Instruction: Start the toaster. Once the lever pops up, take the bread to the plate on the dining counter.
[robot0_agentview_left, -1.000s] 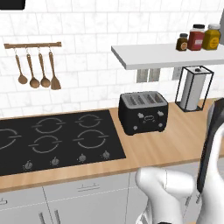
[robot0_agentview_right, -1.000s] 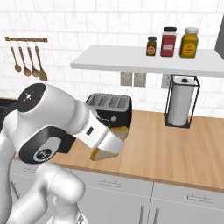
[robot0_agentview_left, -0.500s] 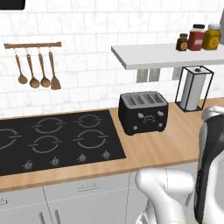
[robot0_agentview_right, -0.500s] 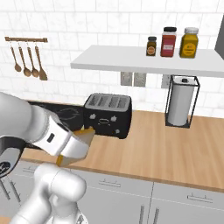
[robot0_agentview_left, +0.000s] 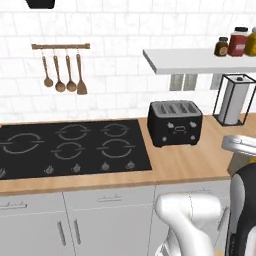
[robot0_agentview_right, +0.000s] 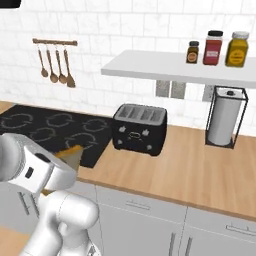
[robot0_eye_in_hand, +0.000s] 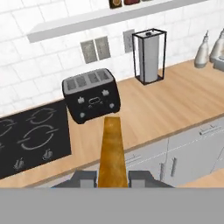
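Pinching the flat tan bread slice (robot0_eye_in_hand: 112, 151), my two-finger gripper (robot0_eye_in_hand: 113, 177) holds it edge-on. Beyond it, the black boxy four-slot toaster (robot0_eye_in_hand: 91, 95) sits on the wood counter (robot0_eye_in_hand: 175, 103).

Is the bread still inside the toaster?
Out. The bread sits clamped in the end effector, away from the toaster.

toaster (robot0_agentview_left: 175, 123) on counter (robot0_agentview_left: 190, 162), right of cooktop (robot0_agentview_left: 70, 147), left of paper-towel holder (robot0_agentview_left: 233, 100).

1. I can't read any text, brand or number from here
2. The toaster (robot0_agentview_left: 175, 123) has white markings on its front, too small to make out
3. Labels on the shelf jars (robot0_agentview_right: 213, 47) are illegible
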